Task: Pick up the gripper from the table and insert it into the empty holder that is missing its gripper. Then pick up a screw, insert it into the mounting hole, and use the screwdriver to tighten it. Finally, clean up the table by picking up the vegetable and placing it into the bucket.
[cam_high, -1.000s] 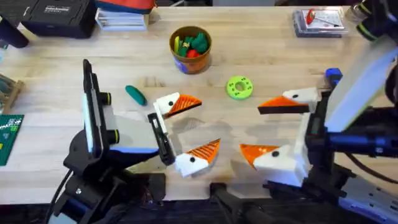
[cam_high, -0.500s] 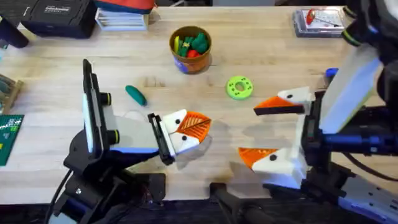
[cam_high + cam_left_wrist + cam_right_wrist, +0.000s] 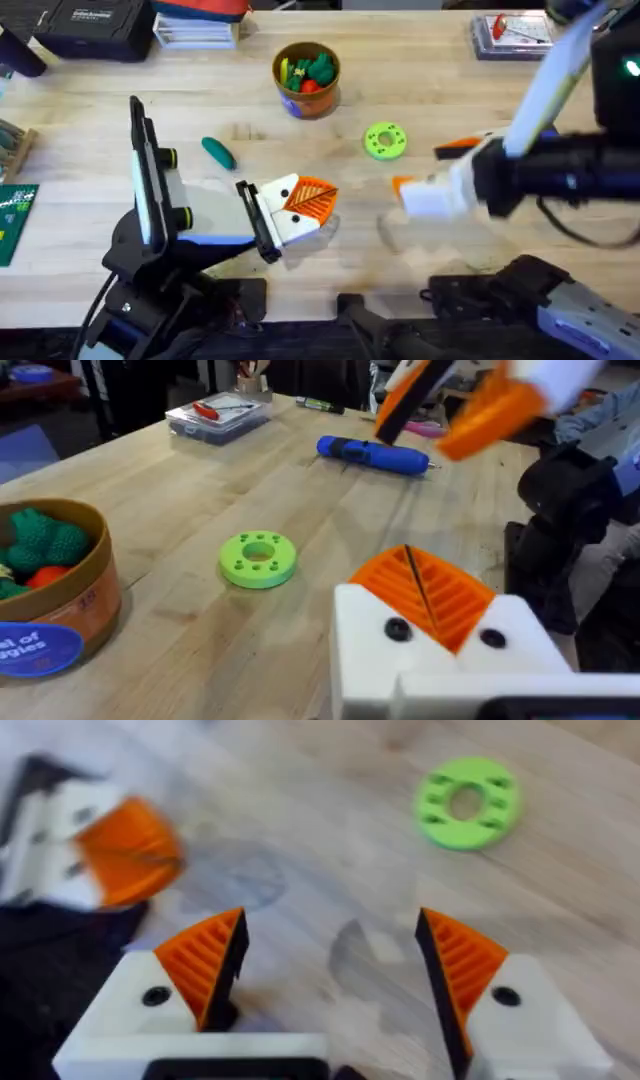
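Left pincer (image 3: pixel 300 208): fingers closed together, orange ribbed pads (image 3: pixel 430 592) meeting along one seam, nothing seen between them. It sits low over the worktop (image 3: pixel 420 90), at the near edge toward the middle.

Right pincer (image 3: pixel 330 975): fingers spread wide, orange pads (image 3: pixel 205 960) well apart, bare wood between them, nothing held. In the overhead view it hangs above the worktop (image 3: pixel 330 850) to the right of the left pincer (image 3: pixel 110 850), pointing toward it, the two apart.

Green disc with holes (image 3: pixel 385 140): flat on the worktop, just beyond the gap between the two pincers; seen ahead of the right pincer (image 3: pixel 425 180) and also ahead of the left one (image 3: pixel 430 630).

The vegetable (image 3: pixel 217 152): teal-green, oblong, lying on the wood beyond and to the left of the left pincer, near its arm, clear of both pincers.

The bucket (image 3: pixel 306 80): upright, farther out than the disc, beyond the left pincer; it holds mixed green, yellow and red toys.

The screwdriver (image 3: pixel 372 454): blue, lying flat on the worktop, far beyond the left pincer past the disc, with the right pincer (image 3: pixel 470 405) hanging near it in the left wrist view.

Clear case with a red item (image 3: pixel 512 32): at the far right corner, well away from both pincers.
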